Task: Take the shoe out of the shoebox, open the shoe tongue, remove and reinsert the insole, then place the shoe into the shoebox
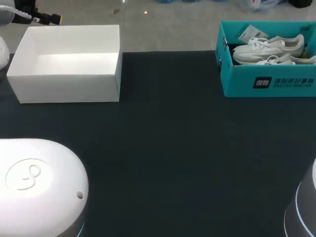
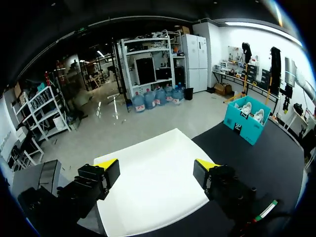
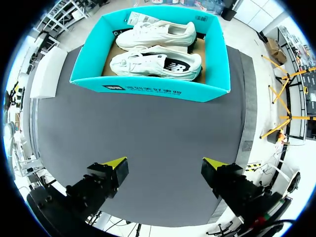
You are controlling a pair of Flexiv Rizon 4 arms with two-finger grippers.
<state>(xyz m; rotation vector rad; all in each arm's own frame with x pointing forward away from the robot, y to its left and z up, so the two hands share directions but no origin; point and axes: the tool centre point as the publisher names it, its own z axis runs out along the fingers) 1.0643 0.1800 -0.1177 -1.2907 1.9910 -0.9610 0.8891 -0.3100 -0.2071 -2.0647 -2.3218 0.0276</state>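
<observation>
In the head view we see the dark table (image 1: 173, 148) with an open white box (image 1: 64, 89) at its far left and the teal shoebox (image 1: 269, 84) at its far right, the two well apart. Of our arms it shows the rounded housings, the left arm (image 1: 37, 180) and the right arm (image 1: 306, 207), at the near corners, and the left gripper at the far left corner. The right gripper does not appear there, so we read the fingers from the wrist cameras.

Our right wrist view looks down into the shoebox, which sits ahead of the right gripper (image 3: 165, 163) across a stretch of bare table. It shows plainly what the head view only half shows: two white shoes lying lengthwise, side by side. The nearer shoe (image 3: 158, 64) has a dark patch on its flank and the farther shoe (image 3: 158, 33) lies along the back wall. A paper tag (image 3: 143, 19) rests at the far rim. The right gripper's fingers stand wide apart with nothing but table between them.

Our left wrist view places the left gripper (image 2: 157, 164) at the white box, which spreads under and ahead of its fingers. These too are spread wide and grasp nothing. Here the shoebox shows small, well beyond the white box, and the shoes are only pale shapes inside it.
</observation>
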